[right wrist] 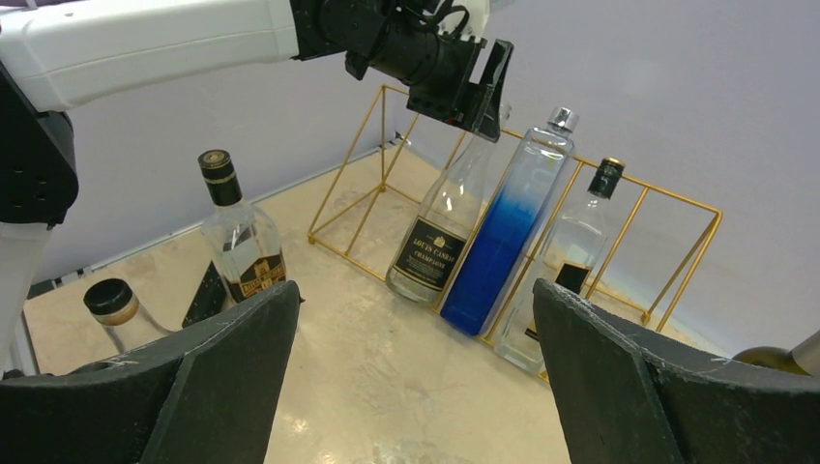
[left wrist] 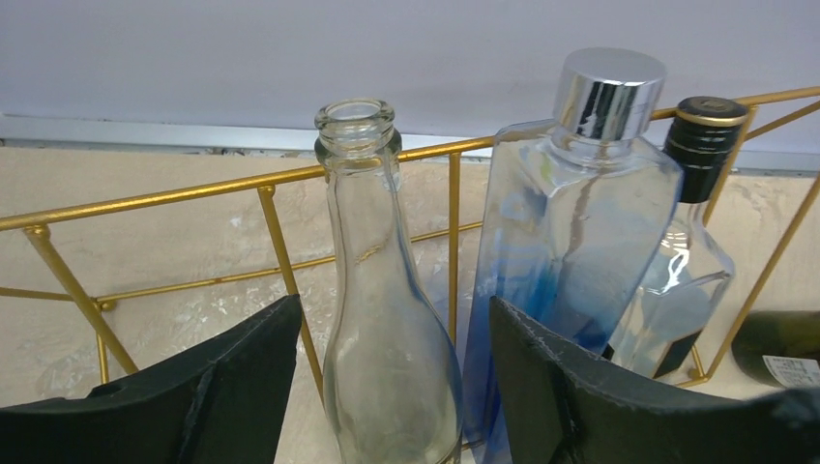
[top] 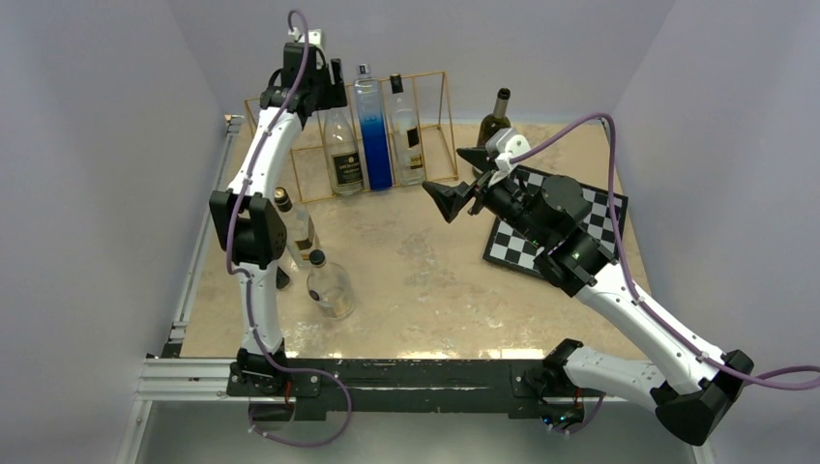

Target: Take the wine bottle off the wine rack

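Note:
The gold wire wine rack stands at the back of the table with three bottles in it. The leftmost is the wine bottle, clear glass with a black label and no cap. My left gripper reaches in at its neck. The jaws stand either side of the glass with a gap on both sides, touching nothing. My right gripper hangs wide open over the middle of the table, empty, facing the rack.
In the rack beside the wine bottle are a blue-tinted bottle with a silver cap and a clear black-capped bottle. A dark green bottle stands back right. A chequered board lies under the right arm. Two bottles stand by the left arm.

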